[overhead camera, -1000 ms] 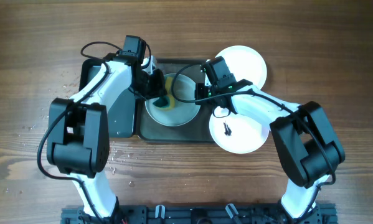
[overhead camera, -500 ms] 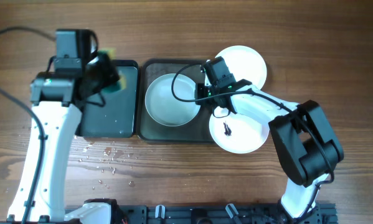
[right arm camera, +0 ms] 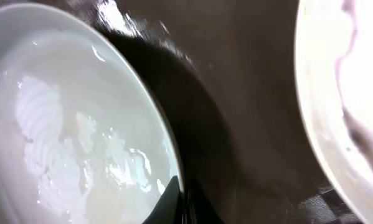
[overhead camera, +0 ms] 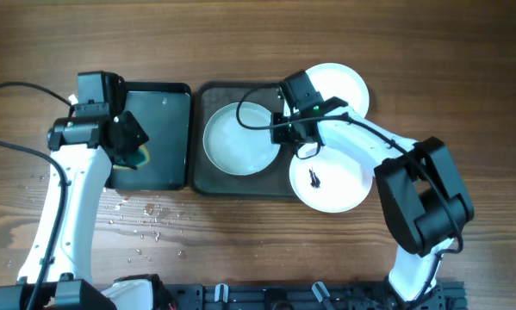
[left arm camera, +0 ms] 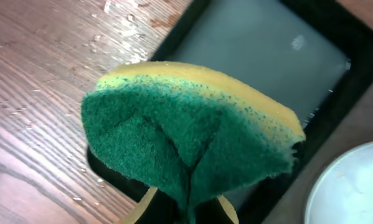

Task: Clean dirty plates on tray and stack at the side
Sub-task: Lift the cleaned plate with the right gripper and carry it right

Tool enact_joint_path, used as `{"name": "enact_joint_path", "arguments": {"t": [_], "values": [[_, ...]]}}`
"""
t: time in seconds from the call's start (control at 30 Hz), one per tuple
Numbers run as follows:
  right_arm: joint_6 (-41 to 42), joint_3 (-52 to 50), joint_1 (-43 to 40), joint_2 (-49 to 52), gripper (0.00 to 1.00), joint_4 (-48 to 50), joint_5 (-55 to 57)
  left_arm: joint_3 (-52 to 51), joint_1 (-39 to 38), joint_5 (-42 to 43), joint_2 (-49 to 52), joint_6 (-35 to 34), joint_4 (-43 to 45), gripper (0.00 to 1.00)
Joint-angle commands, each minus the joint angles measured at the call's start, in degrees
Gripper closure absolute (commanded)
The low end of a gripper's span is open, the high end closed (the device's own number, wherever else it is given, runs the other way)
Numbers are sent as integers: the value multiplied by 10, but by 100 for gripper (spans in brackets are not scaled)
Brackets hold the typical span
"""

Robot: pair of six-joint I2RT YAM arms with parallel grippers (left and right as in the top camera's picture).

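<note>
Tray (overhead camera: 240, 184) long axis left-right, left gripper (overhead camera: 132, 147) clamped on sponge (left arm camera: 186, 130), right gripper (right arm camera: 181, 202) seemingly pinching plate (overhead camera: 239, 139) rim

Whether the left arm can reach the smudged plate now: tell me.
Probably not. The left tool is shut on the sponge over the black tray, far from the smudged plate, and the right arm lies across that plate. The right tool grips the wet plate between.

left gripper (overhead camera: 133, 146) and right gripper (overhead camera: 281, 134) both clamped shut.
</note>
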Motion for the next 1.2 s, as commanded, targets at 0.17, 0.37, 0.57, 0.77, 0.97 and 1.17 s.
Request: {"name": "enact_joint_path", "arguments": {"t": [0.17,0.37,0.57,0.77,0.97,1.17], "values": [[-3,69,-4,-33,96,-55,14,-2,3,-65,0,-8,5,96],[-1,102,-4,-56,96,-72,14,-2,3,-65,0,-8,12,96],[2,158,30,-56,96,-53,100,-2,3,-81,0,-8,14,96],[-3,158,119,-52,96,61,236,-2,11,-98,0,-26,7,96],[-44,158,193,-15,96,184,333,-2,49,-86,0,-28,-4,96],[-186,158,222,39,96,320,387,-2,55,-86,0,-28,-4,96]]}}
